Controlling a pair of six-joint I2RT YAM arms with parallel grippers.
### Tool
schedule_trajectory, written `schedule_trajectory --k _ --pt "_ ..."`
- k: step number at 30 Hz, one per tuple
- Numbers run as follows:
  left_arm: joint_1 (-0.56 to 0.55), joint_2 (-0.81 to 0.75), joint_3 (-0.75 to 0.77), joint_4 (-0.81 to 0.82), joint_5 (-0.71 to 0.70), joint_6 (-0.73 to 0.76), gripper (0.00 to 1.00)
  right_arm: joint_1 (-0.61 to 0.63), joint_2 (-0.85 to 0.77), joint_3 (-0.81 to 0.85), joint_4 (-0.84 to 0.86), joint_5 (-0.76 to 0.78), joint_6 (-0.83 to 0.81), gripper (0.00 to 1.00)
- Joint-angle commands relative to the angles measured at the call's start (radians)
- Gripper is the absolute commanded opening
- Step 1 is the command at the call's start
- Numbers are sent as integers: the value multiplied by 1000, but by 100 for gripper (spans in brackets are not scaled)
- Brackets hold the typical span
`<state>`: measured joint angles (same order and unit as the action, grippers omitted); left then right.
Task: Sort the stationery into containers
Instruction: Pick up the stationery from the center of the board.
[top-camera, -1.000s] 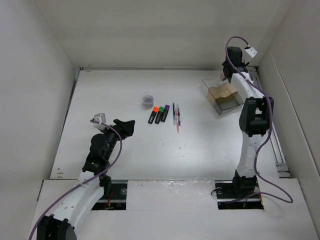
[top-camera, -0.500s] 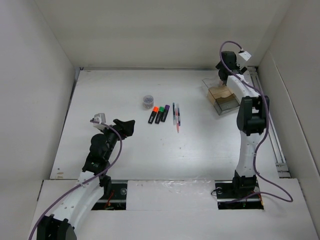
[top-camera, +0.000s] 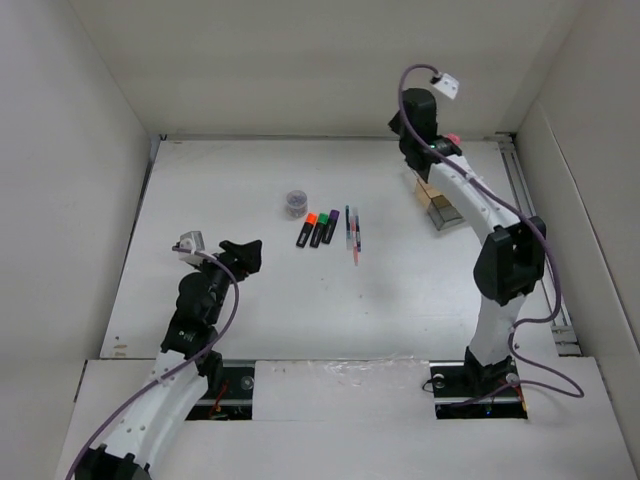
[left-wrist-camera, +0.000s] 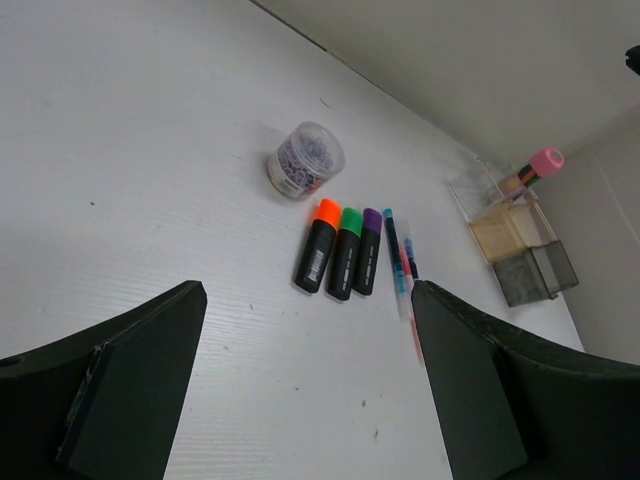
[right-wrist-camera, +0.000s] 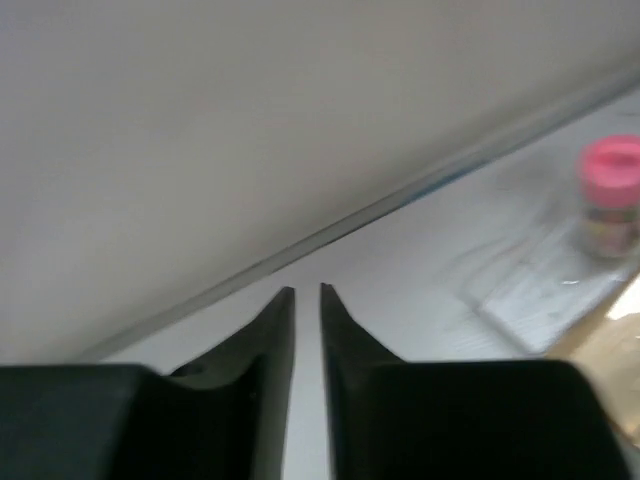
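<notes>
Taking the small round jar (top-camera: 295, 203) as reference mark on the white table (top-camera: 230, 170).

Just near-right of the jar: three stubby highlighters lying side by side, touching. In order away from the jar: orange-capped highlighter (top-camera: 306, 231), green-capped highlighter (top-camera: 318, 229), purple-capped highlighter (top-camera: 329, 226), caps toward the far wall. Further right of the jar, beside the purple cap: three thin pens (top-camera: 347, 228), parallel and close together. All six loose on the table, outside any container.

Well to the jar's right: clear tinted box (top-camera: 441, 197), half hidden under the right arm from above. Clearer from the left wrist: tan divider, a darker compartment, and a pink-capped item (left-wrist-camera: 543, 163) standing upright at the box's far end. From above, only a pink dot there.

Well to the jar's near-left: left gripper (top-camera: 245, 255), fingers spread wide, holding nothing. From its own camera, jar and highlighters framed between the two fingers.

Far right of the jar, up by the box: right gripper (right-wrist-camera: 306, 294). Finger state unreadable from above. Plain from its wrist camera: fingertips nearly together, thin slit between, nothing clamped. Same camera blurred, with the pink cap at its right edge.
</notes>
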<state>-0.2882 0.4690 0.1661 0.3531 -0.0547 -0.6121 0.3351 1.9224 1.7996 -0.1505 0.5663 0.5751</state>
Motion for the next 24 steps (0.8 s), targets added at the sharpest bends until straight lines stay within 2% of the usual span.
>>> schedule_trajectory --k 1,3,5,7,8,11,13,16,24 --pt "-3 -58 39 -65 -85 0 82 131 32 -10 51 -135 -23 15" --pt "-3 -90 30 -65 -96 -9 82 209 90 13 51 -155 -23 11" --pt "-3 -99 30 -65 -96 -9 82 254 134 39 39 -169 -14 23" --pt "-3 -99 30 -89 -96 -9 82 314 214 118 -18 -178 -14 51" --pt "-3 -99 30 -89 -96 -9 82 333 243 153 -44 -178 -24 75" --pt "-3 -109 30 -78 -83 -9 82 392 372 328 -162 -187 -55 100" --pt "-3 -99 30 -78 -83 -9 82 418 476 476 -255 -177 -55 100" --pt "-3 -109 30 -78 -73 -9 82 430 558 595 -333 -125 -64 100" --pt "-3 -128 30 -88 -62 -9 82 440 622 569 -333 -57 -64 100"
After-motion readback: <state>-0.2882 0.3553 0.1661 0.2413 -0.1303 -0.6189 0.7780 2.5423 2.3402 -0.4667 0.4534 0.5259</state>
